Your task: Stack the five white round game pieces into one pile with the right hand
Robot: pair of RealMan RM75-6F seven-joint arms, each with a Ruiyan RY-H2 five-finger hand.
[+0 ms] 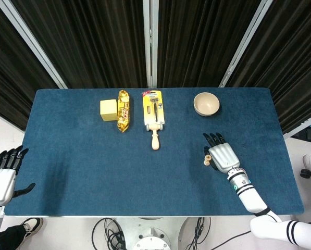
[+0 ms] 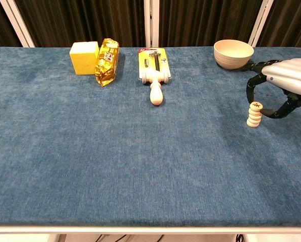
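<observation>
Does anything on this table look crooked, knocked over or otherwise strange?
Nothing stands out. The pile of white game pieces stands upright on the table, with the right hand arched around it. The bowl sits upright, and the yellow block, snack packet and packaged roller lie flat in a row.

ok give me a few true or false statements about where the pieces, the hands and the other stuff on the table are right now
1. The game pieces stand in one pile. True.
2. The right hand arches over the pile. True.
3. The bowl lies upside down. False: it stands upright, opening up.
4. The left hand rests on the yellow block. False: it hangs off the table's left edge, holding nothing.
5. The snack packet lies beside the yellow block. True.
</observation>
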